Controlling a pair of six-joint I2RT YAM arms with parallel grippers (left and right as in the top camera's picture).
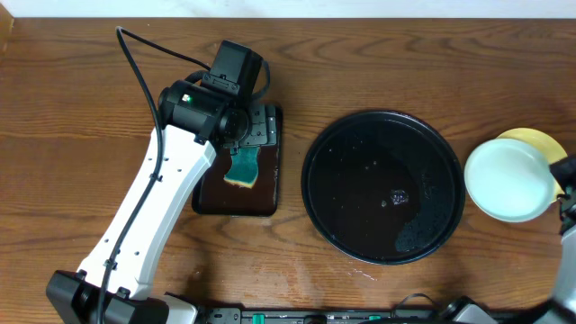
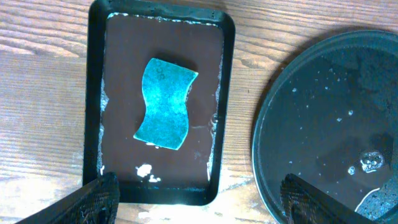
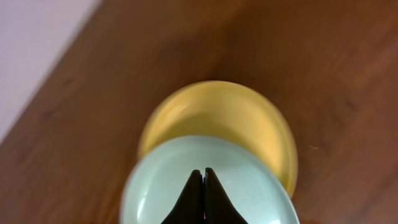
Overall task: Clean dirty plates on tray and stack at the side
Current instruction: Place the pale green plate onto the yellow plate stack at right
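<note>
The black tray lies right of centre, wet and with no plates on it; it also shows in the left wrist view. My right gripper holds a pale mint plate in the air, off-centre over the yellow plate at the far right. Both show in the right wrist view, mint in front of yellow. No third plate shows. My right gripper is shut on the mint plate; in the overhead view it is at that plate's right rim. My left gripper is open and empty above the brown tray.
A teal sponge lies in the small rectangular dark brown tray, left of the black tray; both show in the left wrist view, sponge and tray. The table's right edge is close to the plates.
</note>
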